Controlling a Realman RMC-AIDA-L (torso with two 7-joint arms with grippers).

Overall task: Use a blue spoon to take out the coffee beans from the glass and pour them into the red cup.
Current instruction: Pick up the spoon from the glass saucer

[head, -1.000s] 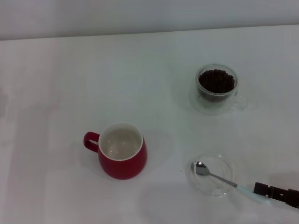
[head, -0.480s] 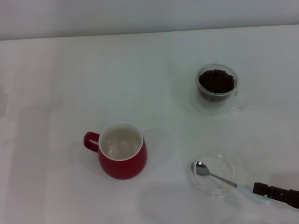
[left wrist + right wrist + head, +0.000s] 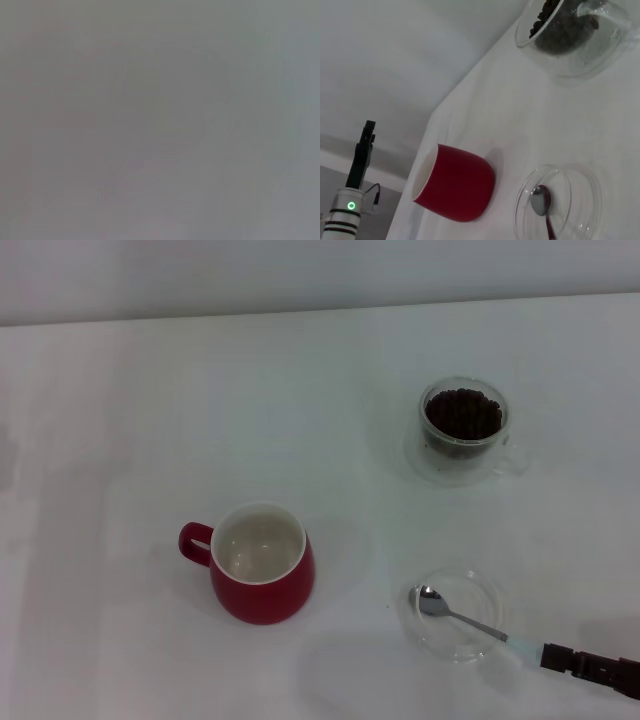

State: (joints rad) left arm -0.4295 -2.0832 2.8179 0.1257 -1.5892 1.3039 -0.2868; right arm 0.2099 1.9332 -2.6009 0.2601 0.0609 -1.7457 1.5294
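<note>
My right gripper (image 3: 548, 655) came in low from the near right corner of the white worktop (image 3: 150, 420), its dark tip at the pale-blue handle end of the silver-bowled blue spoon (image 3: 462, 619); I couldn't tell if the fingers gripped it. The spoon bowl lay in a shallow clear glass dish (image 3: 484, 590). The dark coffee beans (image 3: 463, 413) sat in the clear handled glass (image 3: 445, 465), well behind. The glossy red cup (image 3: 262, 590) stood left of the dish, upright. My left gripper (image 3: 364, 145) was parked off the worktop.

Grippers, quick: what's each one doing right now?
Left gripper: parked off the table, cannot be told.
Right gripper: at the blue spoon handle's end, cannot be told.
</note>
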